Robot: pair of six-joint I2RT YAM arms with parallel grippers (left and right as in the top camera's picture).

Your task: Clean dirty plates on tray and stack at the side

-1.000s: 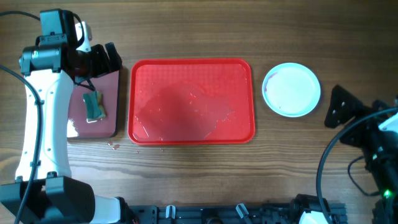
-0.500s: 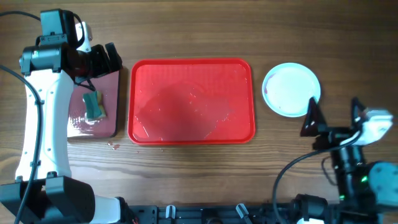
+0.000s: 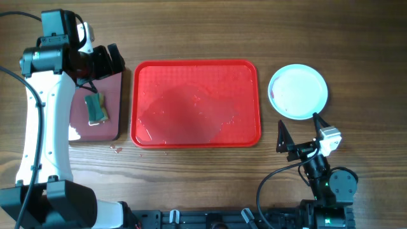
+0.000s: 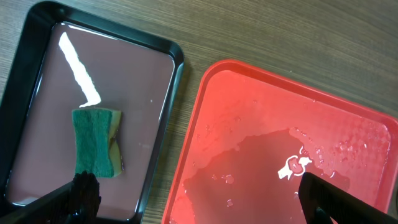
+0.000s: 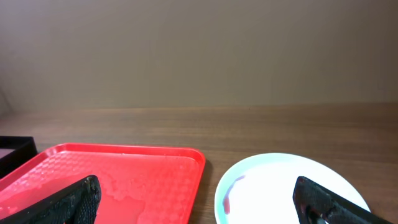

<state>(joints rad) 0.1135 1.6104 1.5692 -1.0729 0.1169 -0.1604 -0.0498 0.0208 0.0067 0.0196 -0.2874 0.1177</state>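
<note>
On the wood-grain tabletop (image 3: 191,32), the large red rectangular plastic tray (image 3: 196,105) lies wet and bare, one round pale plate beside it — final step, by the look — left claw (image 4: 202,200) and right claw (image 5: 196,202) both spread, empty; the red smear (image 5: 231,194) on top likely needs re-wiping.

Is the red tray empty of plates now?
Empty: the tray holds only a wet film; one plate sits beside it on the table.
</note>
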